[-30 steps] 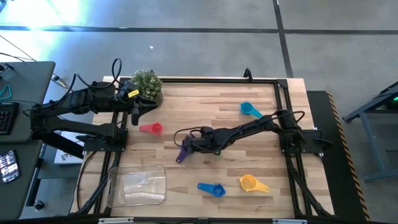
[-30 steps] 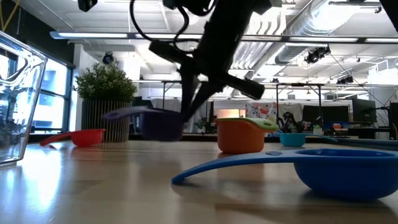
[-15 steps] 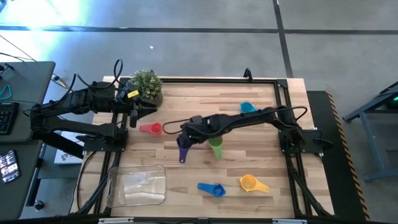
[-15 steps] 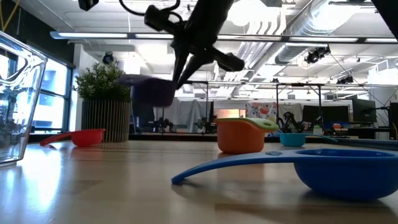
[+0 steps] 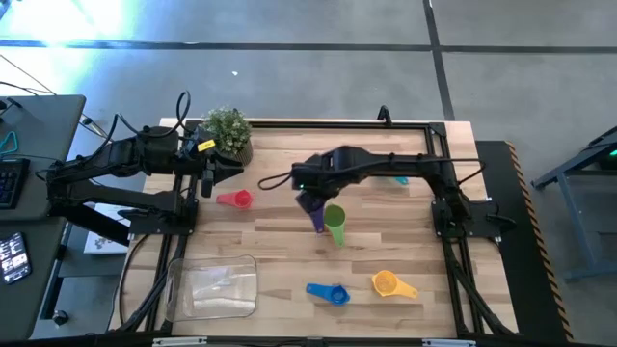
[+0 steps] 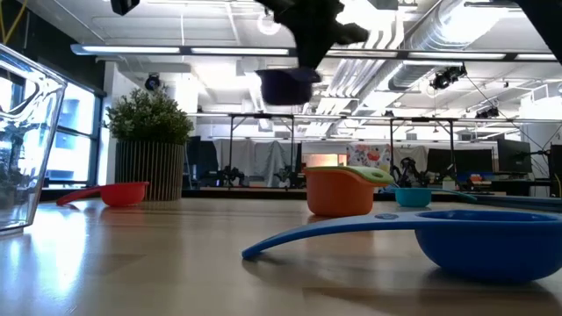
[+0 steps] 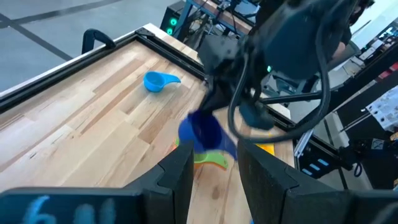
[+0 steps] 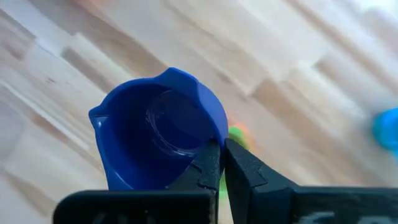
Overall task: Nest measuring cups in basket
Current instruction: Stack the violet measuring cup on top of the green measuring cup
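The wooden surface (image 5: 289, 251) carries a basket (image 5: 214, 286), potted plant (image 5: 228, 128), and red (image 5: 234, 199), green (image 5: 335, 221), blue (image 5: 329, 292), yellow (image 5: 390, 283) cups.

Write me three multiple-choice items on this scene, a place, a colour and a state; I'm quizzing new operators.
1. The red cup is: A in the basket; B on the table near the plant; C on the floor.
2. The held cup in the right gripper is: A purple; B yellow; C red.
3. The held cup is: A resting on the table; B lifted off it; C in the basket.
B, it lies by the plant; A, purple in the high view; B, airborne in the low view. The left gripper waits by the plant.
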Robot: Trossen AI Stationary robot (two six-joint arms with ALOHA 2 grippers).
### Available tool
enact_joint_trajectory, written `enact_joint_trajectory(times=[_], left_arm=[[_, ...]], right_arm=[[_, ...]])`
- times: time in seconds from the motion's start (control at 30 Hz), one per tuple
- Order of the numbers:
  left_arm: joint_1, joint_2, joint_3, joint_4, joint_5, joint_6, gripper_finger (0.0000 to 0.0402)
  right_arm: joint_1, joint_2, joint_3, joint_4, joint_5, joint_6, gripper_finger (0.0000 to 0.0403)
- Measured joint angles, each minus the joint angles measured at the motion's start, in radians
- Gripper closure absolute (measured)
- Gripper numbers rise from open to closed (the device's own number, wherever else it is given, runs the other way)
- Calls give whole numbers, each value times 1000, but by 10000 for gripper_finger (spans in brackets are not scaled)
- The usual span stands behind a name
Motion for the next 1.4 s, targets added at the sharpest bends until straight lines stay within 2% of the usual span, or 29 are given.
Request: enact_joint_trajectory(times=[0.13, 0.27, 0.47, 0.63, 0.83, 0.97, 1.13, 1.4], left_arm=[[0, 0, 0, 4, -1, 0, 287], [0, 0, 0, 7, -4, -9, 287], [0, 0, 0, 13, -30, -16, 287], [0, 0, 0, 16, -38, -16, 287], [0, 1, 0, 17, -44, -37, 287], [0, 2, 0, 16, -50, -44, 287], [0, 3, 0, 15, -53, -44, 287], [0, 11, 0, 11, -56, -52, 287]], right_arm=[[-3, -11, 57, -73, 71, -66, 403], [-2, -82, 14, -72, 100, -102, 403], [-10, -242, -165, -44, 141, -74, 403], [-25, -388, -382, 37, 140, -16, 403], [-56, -545, -683, 295, 67, 65, 403], [-62, -586, -838, 465, 4, 92, 403], [-59, -568, -935, 592, -96, 92, 403], [-45, -543, -972, 687, -125, 94, 403]])
